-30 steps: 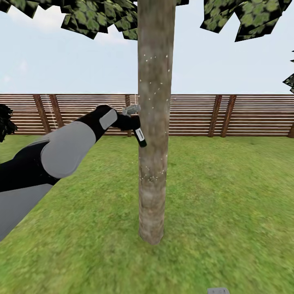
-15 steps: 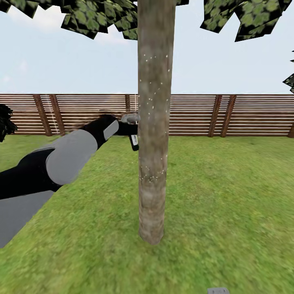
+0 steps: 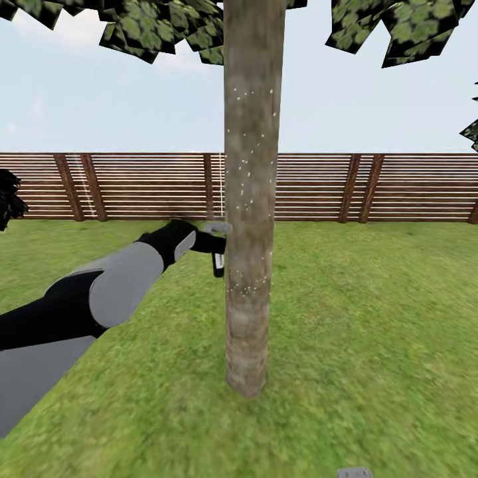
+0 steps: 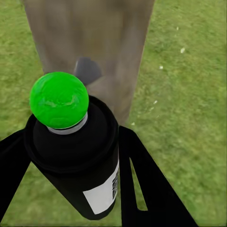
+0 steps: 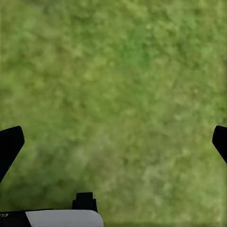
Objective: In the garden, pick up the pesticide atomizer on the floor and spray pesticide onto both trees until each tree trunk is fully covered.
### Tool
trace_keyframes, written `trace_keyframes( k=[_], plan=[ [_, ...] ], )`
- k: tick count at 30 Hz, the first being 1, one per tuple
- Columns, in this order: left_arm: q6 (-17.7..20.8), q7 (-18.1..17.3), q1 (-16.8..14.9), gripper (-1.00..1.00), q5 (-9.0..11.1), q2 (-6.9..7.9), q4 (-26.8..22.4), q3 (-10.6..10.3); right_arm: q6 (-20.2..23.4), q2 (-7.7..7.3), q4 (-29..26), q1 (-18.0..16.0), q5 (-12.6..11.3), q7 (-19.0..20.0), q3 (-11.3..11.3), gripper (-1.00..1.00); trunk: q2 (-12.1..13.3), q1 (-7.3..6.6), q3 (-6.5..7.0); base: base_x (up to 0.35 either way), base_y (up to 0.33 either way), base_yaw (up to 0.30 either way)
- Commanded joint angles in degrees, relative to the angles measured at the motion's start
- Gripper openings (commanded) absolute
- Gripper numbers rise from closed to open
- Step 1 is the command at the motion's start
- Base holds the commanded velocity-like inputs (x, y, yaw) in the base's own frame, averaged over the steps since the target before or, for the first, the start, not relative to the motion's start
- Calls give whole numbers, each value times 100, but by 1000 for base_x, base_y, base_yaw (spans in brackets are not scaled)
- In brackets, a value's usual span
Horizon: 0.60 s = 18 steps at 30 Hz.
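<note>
A tree trunk [image 3: 249, 318], mottled grey-brown, rises in the middle of the head view with leaves [image 3: 153, 30] above. White pesticide specks [image 3: 247, 288] dot its face at several heights. My left gripper [image 3: 211, 243] is shut on the pesticide atomizer [image 3: 218, 263], held right against the trunk's left side. In the left wrist view the atomizer [image 4: 80, 175] is a black bottle with a white label and a green round top, clamped between both fingers [image 4: 142, 175], the trunk [image 4: 118, 42] just behind. My right gripper [image 5: 116, 142] hangs open over grass.
A brown slatted fence [image 3: 372, 186] runs across the back of the lawn [image 3: 372, 318]. Dark foliage [image 3: 8, 198] pokes in at the left edge and more leaves [image 3: 471, 129] at the right edge. A small grey piece [image 3: 355, 473] shows at the lower edge.
My left arm has moved down along the trunk with the atomizer, from fence height to below the fence's base. The trunk and camera have stayed put.
</note>
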Motion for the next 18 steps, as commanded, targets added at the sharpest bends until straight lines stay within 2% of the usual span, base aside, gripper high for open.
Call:
trace_keyframes(
  k=[1, 5, 7, 15, 18],
  plan=[
    [25, -34, 105, -100, -82, -1, -14, 65, -11, 0, 6, -5, 28, -23, 14, 100, -9, 1, -9, 0, 0, 0],
    [-57, -39, 513, -100, -105, -1, -12, 68, -13, 0, 6, -5, 28, -23, 14, 100, -9, 1, -9, 0, 0, 0],
    [-329, -40, 758, -100, -110, -1, -15, 73, -9, 0, 8, -5, 28, -24, 14, 100, -9, 1, -9, 0, 0, 0],
    [-507, -6, 975, -100, -120, -1, -34, 66, -11, 0, 9, -5, 28, -23, 14, 100, -9, 1, -9, 0, 0, 0],
    [-716, -5, 1191, -100, -117, -1, -30, 65, -9, 0, 9, -5, 28, -23, 14, 100, -9, 1, -9, 0, 0, 0]
  ],
)
